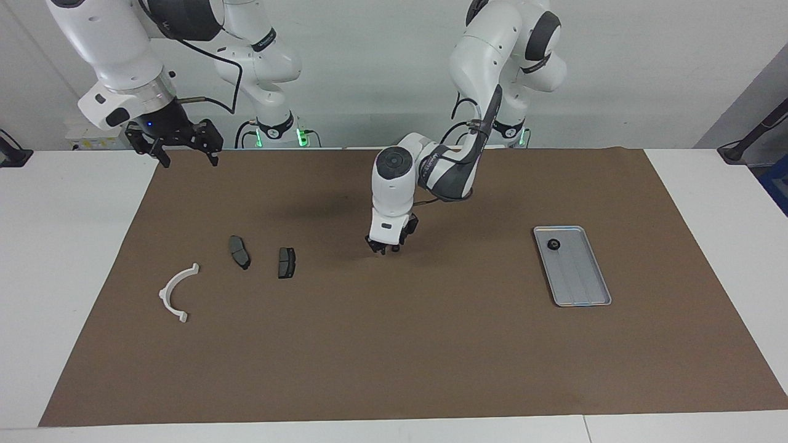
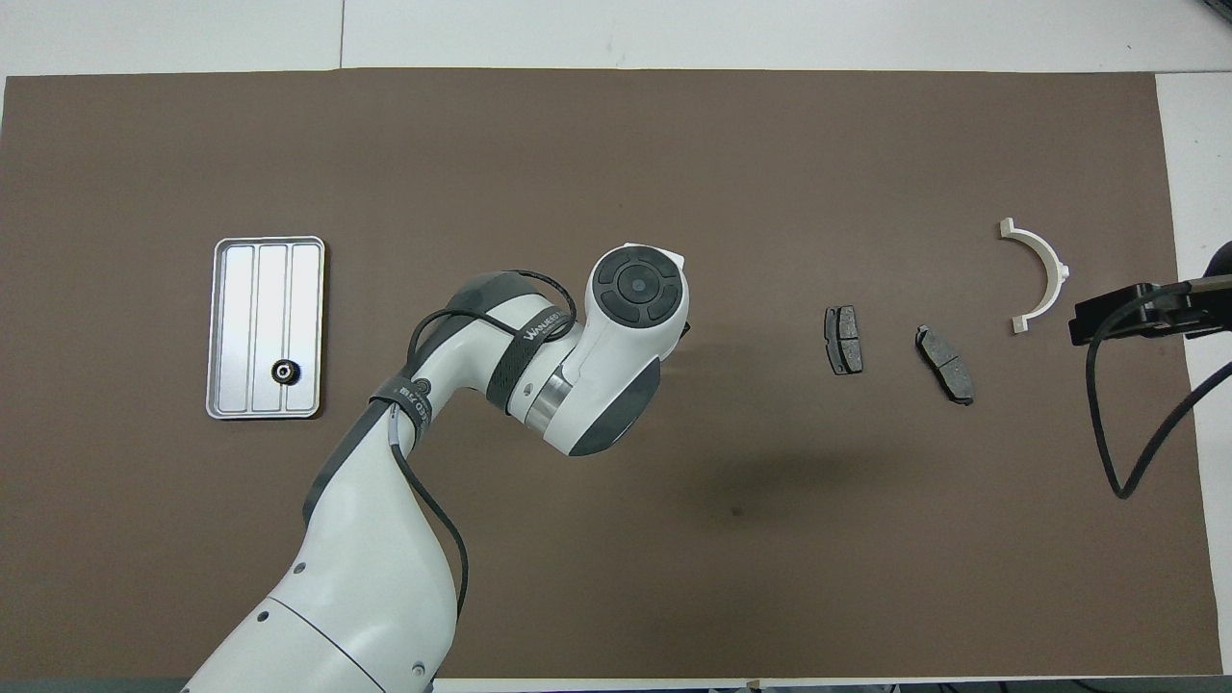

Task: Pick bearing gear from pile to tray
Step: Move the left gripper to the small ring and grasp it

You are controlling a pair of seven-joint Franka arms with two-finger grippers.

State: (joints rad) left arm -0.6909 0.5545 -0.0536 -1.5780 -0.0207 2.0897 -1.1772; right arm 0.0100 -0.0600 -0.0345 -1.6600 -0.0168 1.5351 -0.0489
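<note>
Bearing gear [image 1: 554,245] sits in the tray [image 1: 585,289]; left tool [image 1: 383,248] low mid-tabletop, grip unreadable; right tool [image 1: 183,152] wide.

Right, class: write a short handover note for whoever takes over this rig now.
Left gripper: low over the middle of the mat; grip unclear.
Right gripper: waiting, jaws open, high over the mat's right side.
Done: one gear lies in the tray.
Left: check under the left gripper for another gear; the two plates and white bracket are not gears.
</note>
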